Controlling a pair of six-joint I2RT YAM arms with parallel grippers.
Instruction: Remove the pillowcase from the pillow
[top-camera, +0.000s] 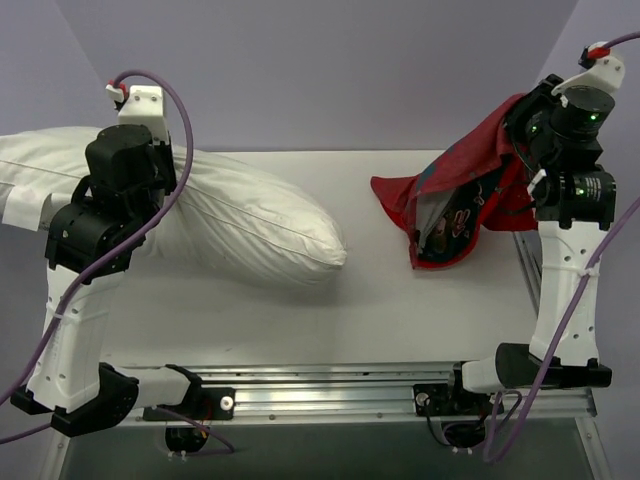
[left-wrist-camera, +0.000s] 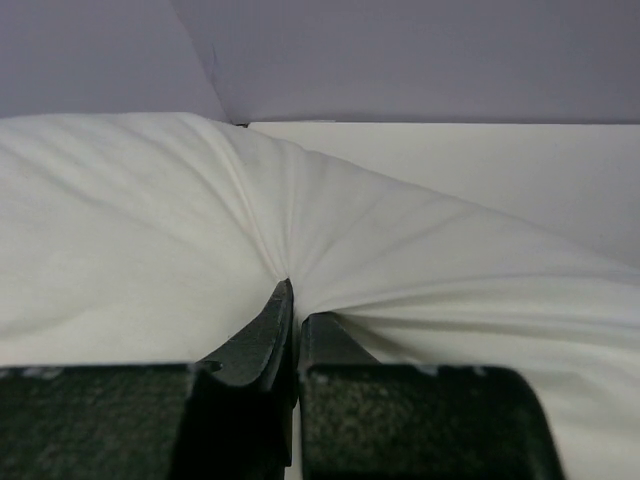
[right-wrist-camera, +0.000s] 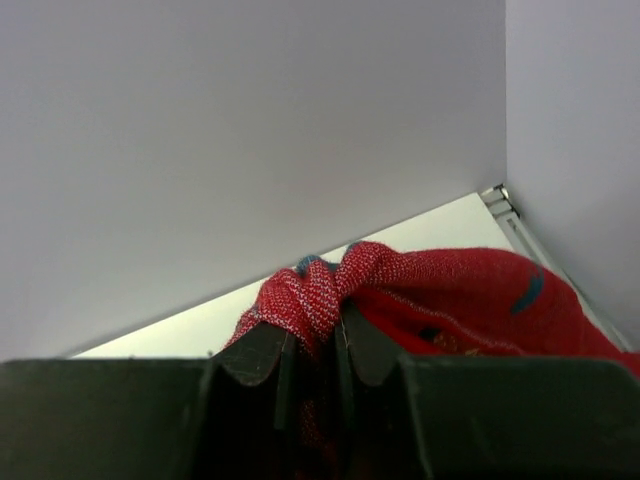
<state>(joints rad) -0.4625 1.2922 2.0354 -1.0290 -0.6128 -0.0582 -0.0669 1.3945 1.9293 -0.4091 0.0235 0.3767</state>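
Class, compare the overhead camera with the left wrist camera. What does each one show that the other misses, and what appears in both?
Only the overhead view shows the red pillowcase. It is lifted at the table's right side by the right arm and is fully apart from the pillow.

Only the left wrist view shows the left gripper pinched shut on a fold of the pillow's white cloth, with creases fanning out from the pinch.

Both views show the white pillow and the pale table.
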